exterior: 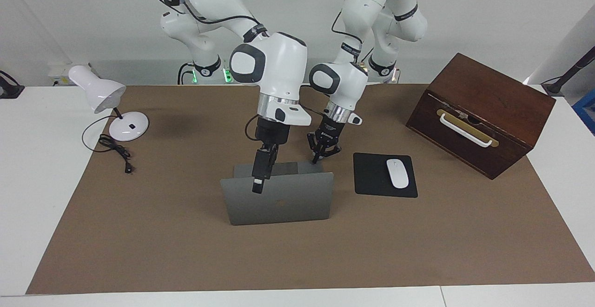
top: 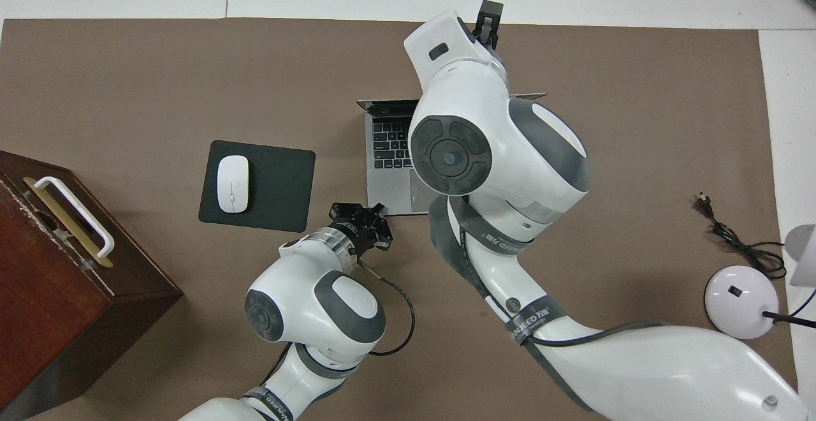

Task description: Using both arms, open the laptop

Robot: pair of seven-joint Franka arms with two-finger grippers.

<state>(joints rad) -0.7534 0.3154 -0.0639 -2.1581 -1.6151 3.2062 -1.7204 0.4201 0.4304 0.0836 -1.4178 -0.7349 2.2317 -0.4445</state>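
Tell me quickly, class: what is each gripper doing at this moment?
Left gripper: shut, holding nothing, tips down at the laptop base's corner nearest the robots.
Right gripper: over the raised lid's top edge; whether it grips cannot be told.

The laptop [exterior: 279, 197] stands open at the table centre, lid upright with its back showing. The right gripper [exterior: 257, 186] hangs over the lid's top edge. The left gripper [exterior: 317, 157], fingertips together, presses on the base corner at the laptop's 1 o'clock. A mouse [exterior: 397, 173] lies on a pad [exterior: 372, 179] at 3 o'clock.
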